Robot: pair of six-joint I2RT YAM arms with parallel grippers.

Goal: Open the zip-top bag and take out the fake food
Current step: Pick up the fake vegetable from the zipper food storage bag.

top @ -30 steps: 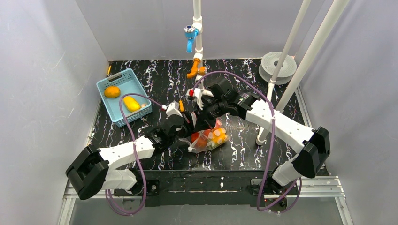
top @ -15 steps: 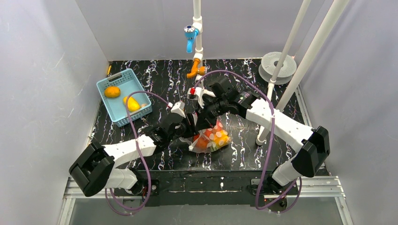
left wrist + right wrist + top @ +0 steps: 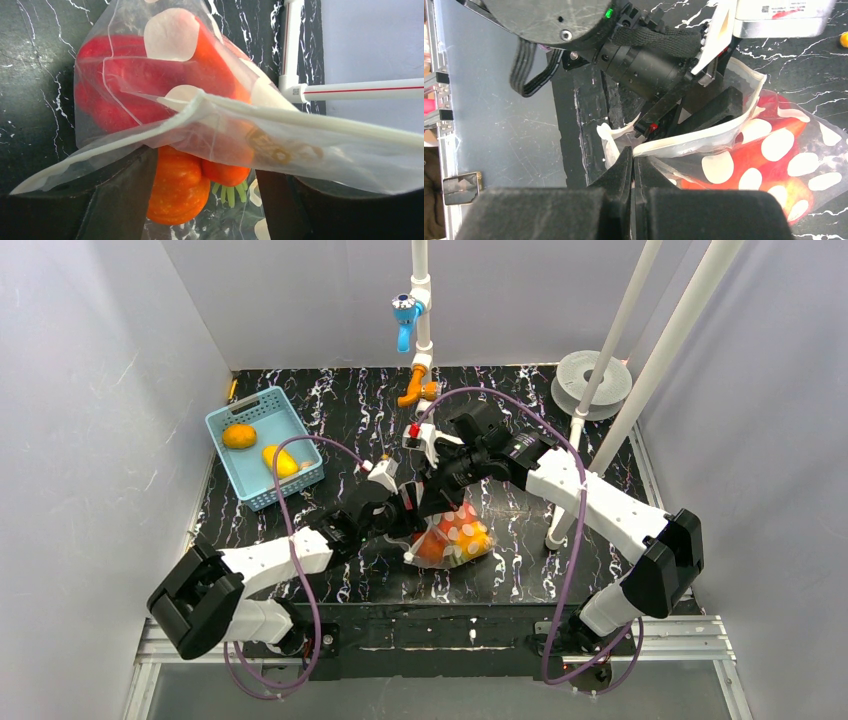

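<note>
- My left gripper (image 3: 205,162), right of the blue basket (image 3: 290,490), has its fingers spread, the bag's rim draped across them.
- The zip-top bag (image 3: 452,535), further right of the basket, looks limp and slick, with light fake food (image 3: 177,192) inside.
- My right gripper (image 3: 633,155) pinches the stiffer zip rim, which I judge the best hold.

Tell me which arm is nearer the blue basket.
Left. The left arm passes close by the basket on its way to the bag; the right arm comes in from the far right side.
</note>
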